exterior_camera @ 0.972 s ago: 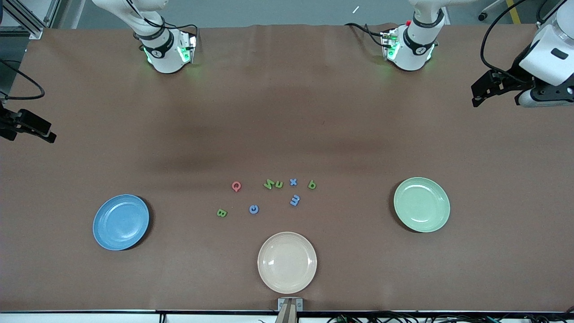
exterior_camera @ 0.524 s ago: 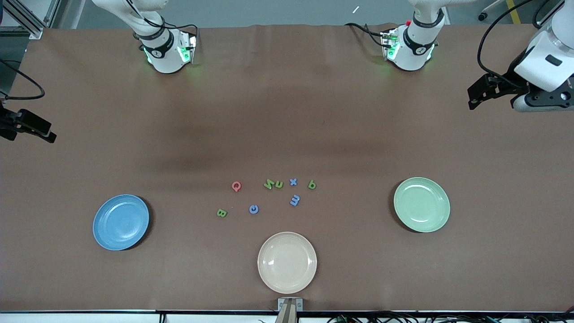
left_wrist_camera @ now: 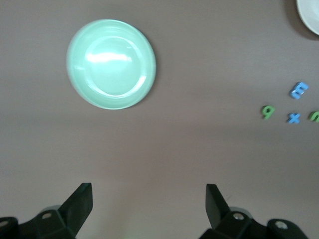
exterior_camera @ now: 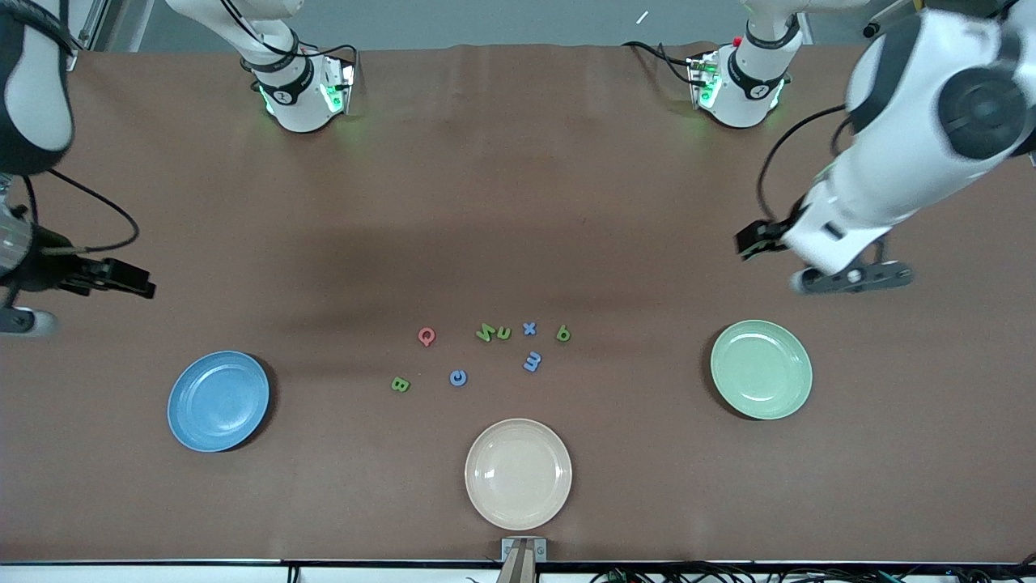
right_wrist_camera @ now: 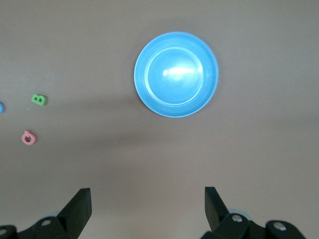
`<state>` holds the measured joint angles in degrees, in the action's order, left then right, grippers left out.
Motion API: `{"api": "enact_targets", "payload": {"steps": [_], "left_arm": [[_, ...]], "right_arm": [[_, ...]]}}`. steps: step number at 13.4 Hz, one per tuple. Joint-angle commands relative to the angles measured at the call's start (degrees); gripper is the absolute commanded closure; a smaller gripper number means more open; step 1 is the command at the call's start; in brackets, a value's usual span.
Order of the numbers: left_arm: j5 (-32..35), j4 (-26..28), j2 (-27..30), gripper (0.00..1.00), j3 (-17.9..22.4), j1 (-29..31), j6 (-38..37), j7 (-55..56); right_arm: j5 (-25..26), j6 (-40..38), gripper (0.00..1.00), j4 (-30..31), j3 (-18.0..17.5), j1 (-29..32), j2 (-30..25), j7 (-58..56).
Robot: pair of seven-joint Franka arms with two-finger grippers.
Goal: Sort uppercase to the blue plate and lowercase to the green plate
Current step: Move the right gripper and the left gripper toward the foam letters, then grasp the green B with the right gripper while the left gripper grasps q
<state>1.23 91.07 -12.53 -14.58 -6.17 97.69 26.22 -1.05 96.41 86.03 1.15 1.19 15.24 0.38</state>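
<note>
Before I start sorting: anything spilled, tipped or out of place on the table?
Nothing stands out. The eight letters lie loose mid-table; blue plate, green plate and beige plate sit flat and empty. Left gripper and right gripper hang open, empty.

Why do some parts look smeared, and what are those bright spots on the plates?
Front view: the left arm is motion-blurred, while the letters stay crisp. Left wrist view: lamp glare on the green plate. Right wrist view: similar glare on the blue plate.
</note>
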Motion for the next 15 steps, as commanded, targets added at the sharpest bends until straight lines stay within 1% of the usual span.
{"api": "enact_targets", "payload": {"steps": [1,3,4,6,8,10,11,12,13,14,15], "left_arm": [[2.63,-2.39,-7.92,0.0,-0.01,-5.33,6.16,9.26],[4.22,-2.65,-13.11,0.0,-0.01,-8.67,11.0,10.17],[4.31,-2.65,-16.0,0.03,-0.01,-10.08,13.81,9.9],[4.31,-2.57,-20.32,0.06,-0.01,-13.41,21.8,9.64],[4.31,-2.65,-23.93,0.11,-0.01,-14.75,27.09,9.64],[4.31,-2.74,-26.92,0.17,0.08,-16.84,31.05,9.55],[4.57,-3.09,-28.41,0.17,0.6,-18.86,32.89,9.46],[5.88,-3.88,-29.64,0.2,0.69,-19.66,34.91,9.46],[7.2,-4.06,-31.13,0.26,0.69,-19.76,35.72,9.46],[7.99,-4.15,-31.76,0.35,0.69,-20.02,36.25,9.46],[8.26,-4.06,-32.2,0.38,0.69,-20.54,36.6,9.46]], "right_arm": [[-0.18,4.21,0.0,-1.3,-0.18,-0.84,7.32,-0.02],[-0.01,6.59,0.0,-1.22,-0.1,-2.33,9.63,-0.11],[-0.01,7.65,0.0,-1.3,-0.1,-3.55,11.46,0.58],[-0.09,10.63,0.0,-1.13,-0.1,-6.72,13.93,2.25],[-0.18,13.01,0.0,-1.13,-0.18,-8.65,16.48,8.82],[-0.18,16.08,0.0,-1.13,-0.18,-12.25,18.41,15.14],[-0.18,18.1,0.0,-1.13,-0.18,-14.01,19.47,18.92],[-0.18,20.47,0.0,-1.13,-0.1,-16.11,20.78,22.7],[-0.18,23.45,0.0,-1.21,-0.1,-17.87,22.36,27.44],[-0.18,26.96,0.0,-1.22,-0.1,-19.37,23.94,32.27],[-0.09,30.56,0.0,-1.22,-0.1,-21.13,25.7,37.71]]}}
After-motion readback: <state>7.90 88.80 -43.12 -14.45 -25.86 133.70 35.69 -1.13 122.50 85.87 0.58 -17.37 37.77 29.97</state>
